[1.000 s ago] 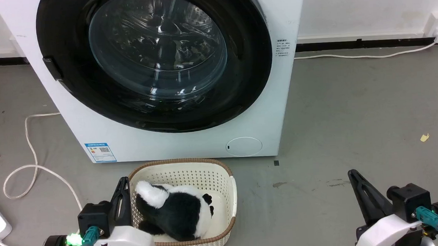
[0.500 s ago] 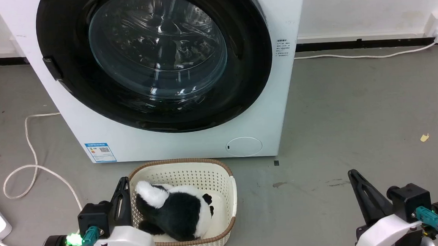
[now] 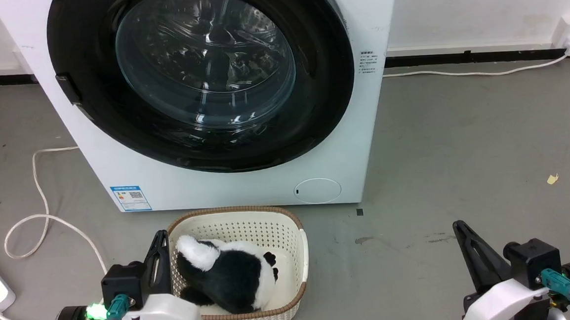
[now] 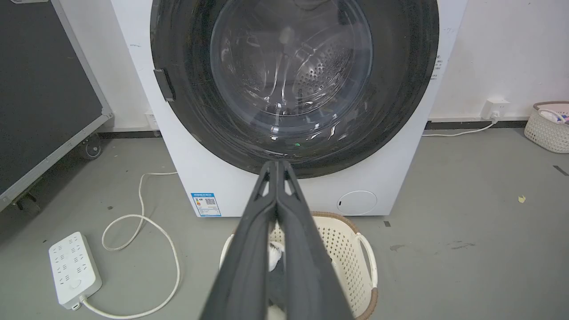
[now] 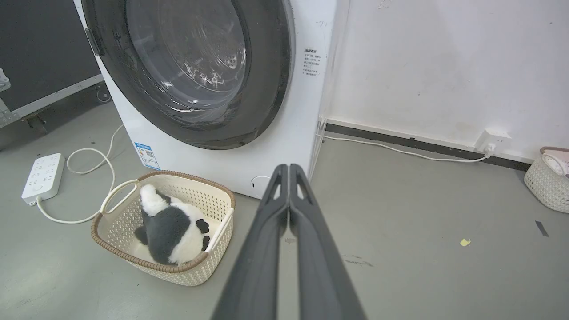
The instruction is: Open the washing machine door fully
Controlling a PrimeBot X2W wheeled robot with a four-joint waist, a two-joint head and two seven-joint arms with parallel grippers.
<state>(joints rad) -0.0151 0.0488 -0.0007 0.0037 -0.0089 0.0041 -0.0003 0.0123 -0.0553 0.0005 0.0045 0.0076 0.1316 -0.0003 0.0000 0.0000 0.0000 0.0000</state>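
Door [image 3: 200, 76]: round, glossy black, with a bulging clear glass bowl at its centre. It is shut, lying flush in the front of the washer [image 3: 247, 187], with the drum visible through the glass. It is judged rigid and fairly heavy, and it should swing on a hinge rather than lift. The black rim looks slick and offers a pinch nothing to bite on. The glass is the fragile part and is best left untouched. The likely hold is the small dark tab [image 3: 69, 89] on the rim at the robot's left, hooked from behind and pulled outward. The hinge cannot be made out and is presumed to be on the opposite side. The latch will probably need a firm tug before the door moves freely.

Basket [image 3: 233, 210]: cream and perforated with a brown rim. It sits on the floor just in front of the washer, below the door.

Toy [image 3: 228, 277]: black-and-white plush lying in the basket.

Power strip [image 4: 73, 269]: white, on the floor to the robot's left, with its cord [image 3: 41, 214] looping toward the washer.

Left claw [image 4: 275, 165]: fingers pressed together and holding nothing. It is low beside the basket's left rim, well apart from the door.

Right claw [image 5: 288, 167]: fingers likewise closed on nothing. It is low over bare floor to the right, well apart from the door.

Sticker [image 3: 130, 197]: blue, at the washer's lower left corner.

Status: opening not begun. The next move is judged to be a reach up to the tab.
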